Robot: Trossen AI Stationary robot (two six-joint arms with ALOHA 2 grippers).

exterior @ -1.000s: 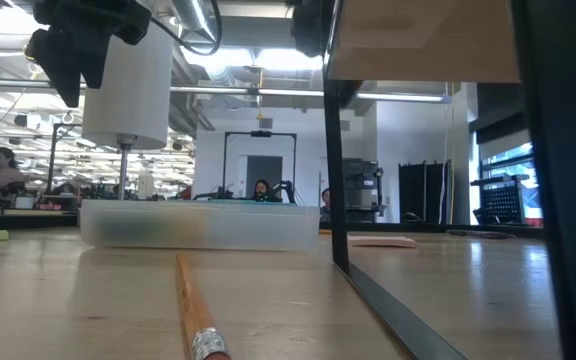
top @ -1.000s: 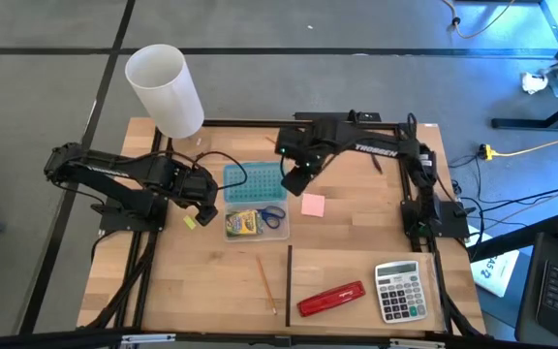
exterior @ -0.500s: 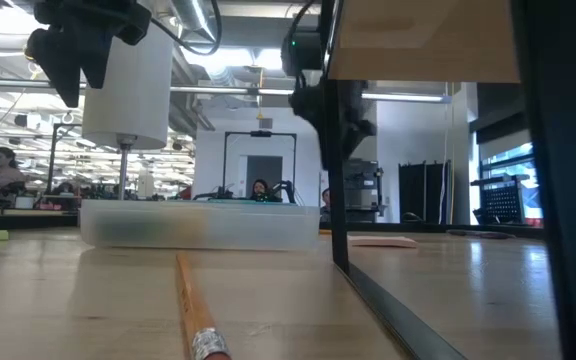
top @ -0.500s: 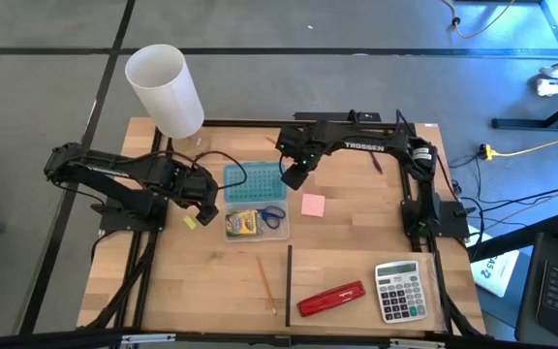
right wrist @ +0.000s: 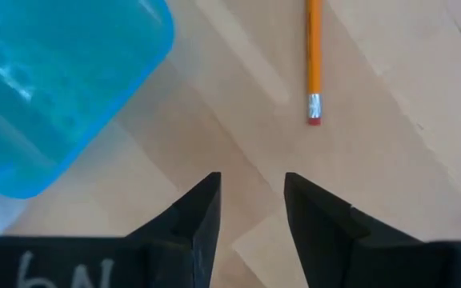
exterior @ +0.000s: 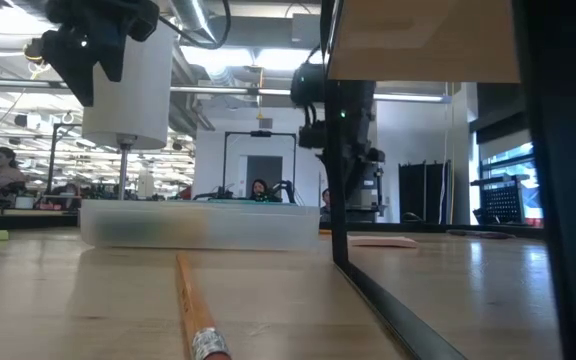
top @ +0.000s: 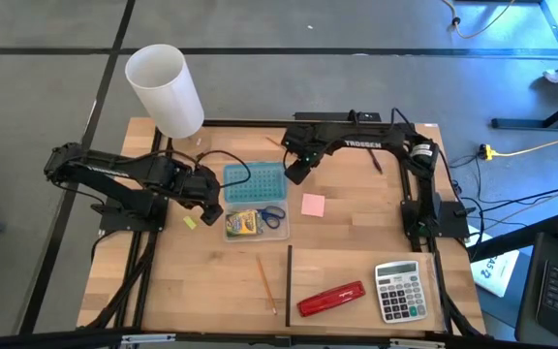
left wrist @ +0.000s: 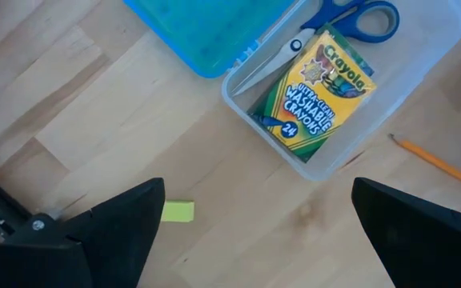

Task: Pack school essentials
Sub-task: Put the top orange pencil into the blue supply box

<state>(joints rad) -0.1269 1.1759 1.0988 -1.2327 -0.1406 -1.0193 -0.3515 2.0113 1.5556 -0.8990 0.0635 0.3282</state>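
Note:
A clear box [top: 281, 231] on the table holds the yellow-green crayon box [left wrist: 314, 92] and the blue-handled scissors [left wrist: 350, 20]; its blue lid [top: 255, 180] lies open on the far side. My left gripper [left wrist: 258, 236] hovers open, left of the box, above the tiny yellow eraser [left wrist: 178, 211]. My right gripper [right wrist: 252, 200] is open and empty, over bare wood between the blue lid [right wrist: 46, 88] and an orange pencil [right wrist: 314, 48]. The pink sticky-note pad [top: 313, 205], a second pencil [top: 265, 281] and the dark pen [top: 377, 163] lie loose on the table.
A red stapler [top: 330, 299] and a grey calculator [top: 399, 291] sit near the table's near right corner. A thin black strip [top: 290, 276] lies beside the near pencil. A white cylinder [top: 166, 89] stands at the far left corner.
My right gripper has come down toward the table and moved a little toward the far edge, staying open. My left gripper has shifted slightly toward the box.

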